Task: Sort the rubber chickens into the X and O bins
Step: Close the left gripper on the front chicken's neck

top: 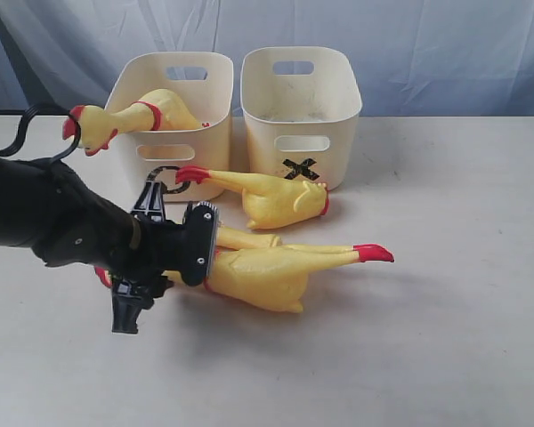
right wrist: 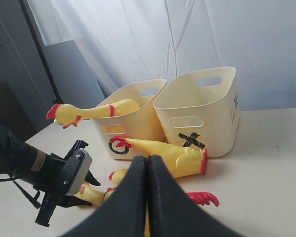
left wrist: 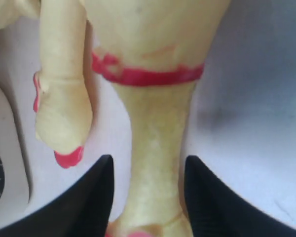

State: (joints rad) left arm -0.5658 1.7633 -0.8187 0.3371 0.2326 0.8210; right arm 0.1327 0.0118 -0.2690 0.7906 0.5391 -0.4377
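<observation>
Closest to the lens, the left gripper [left wrist: 149, 163] straddles the neck of a whole rubber chicken [top: 267, 274]. Its two black fingers [left wrist: 91, 202] are spread on either side, between the red neck band and the head. A sliver of table shows past one finger, so the jaws are parted and nothing is clamped yet. The neck is the thinnest part, which likely makes it the chosen place to pinch; closing there looks like the step in hand.

This chicken lies on its side on the table [top: 454, 338], in front of the X bin [top: 303, 93] and well apart from it. A short piece [left wrist: 64, 113] lies just beside its neck. Another broken piece [top: 280, 200] rests nearly against the X bin's front wall. Beside the X bin stands the O bin [top: 173, 84], holding a second whole chicken [top: 138, 117]; its head hangs over the rim, seemingly because it is too long to fit.

The right gripper [right wrist: 148, 197] is pressed closed on nothing and hangs well away from the X bin, probably to keep clear.
</observation>
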